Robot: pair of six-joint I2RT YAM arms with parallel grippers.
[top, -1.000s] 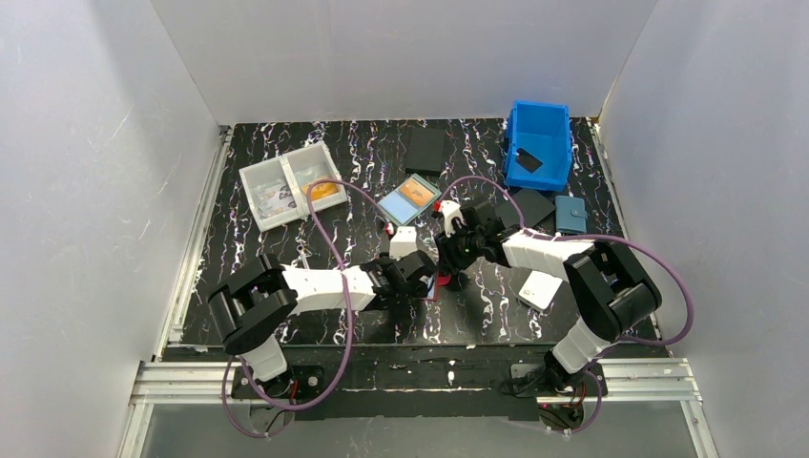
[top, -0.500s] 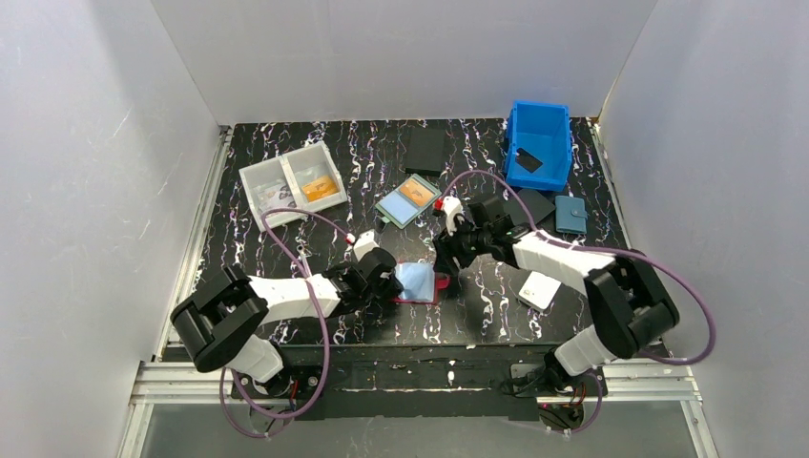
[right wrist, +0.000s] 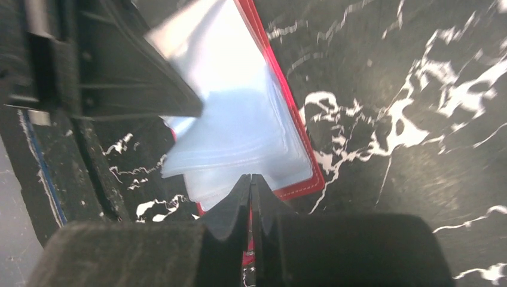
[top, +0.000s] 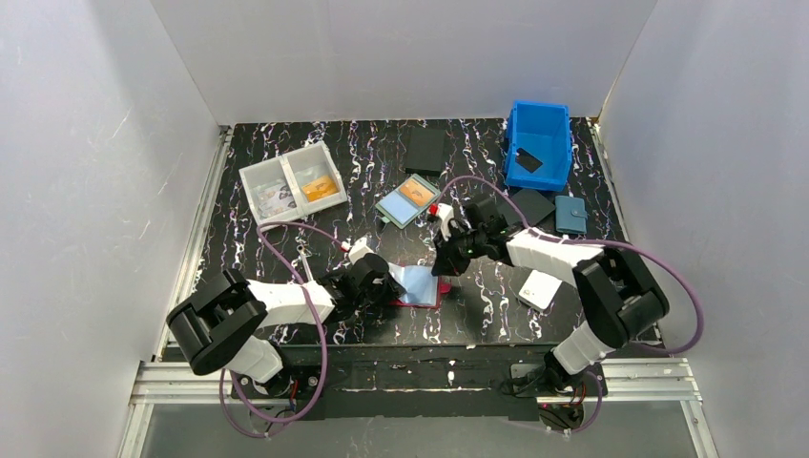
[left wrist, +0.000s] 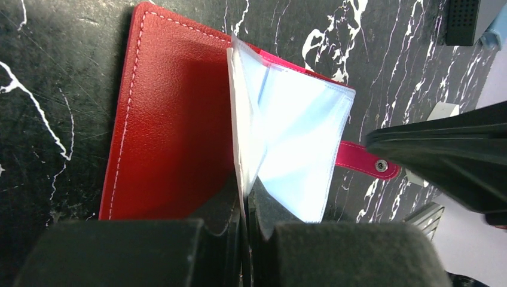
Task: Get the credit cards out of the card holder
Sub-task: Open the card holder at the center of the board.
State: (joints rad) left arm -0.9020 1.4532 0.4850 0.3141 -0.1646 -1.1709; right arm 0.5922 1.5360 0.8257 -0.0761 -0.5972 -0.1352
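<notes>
The card holder (top: 426,302) lies spread open on the table (top: 491,310), near its front edge and between the two arms. The red inner face is up, and light-blue plastic sleeves fan up from the spine. The left gripper (top: 385,287) reaches in from the holder's left side. In the left wrist view its fingers (left wrist: 197,251) are clenched on the near edge of thin pale sleeves (left wrist: 238,137), which stand tilted above the red left half (left wrist: 173,137). The other sleeves (left wrist: 299,149) lean to the right over the other half. The right gripper (top: 444,270) comes down at the holder's right edge, where the snap tab (left wrist: 359,160) sticks out. In the right wrist view its fingers (right wrist: 227,215) are pressed together with a strip of red visible between them, but that is the tab lying below, and the gripper holds nothing. A teal case (top: 408,200), a white tray (top: 292,183) and a blue bin (top: 537,143) stand farther back, well apart from the holder.
</notes>
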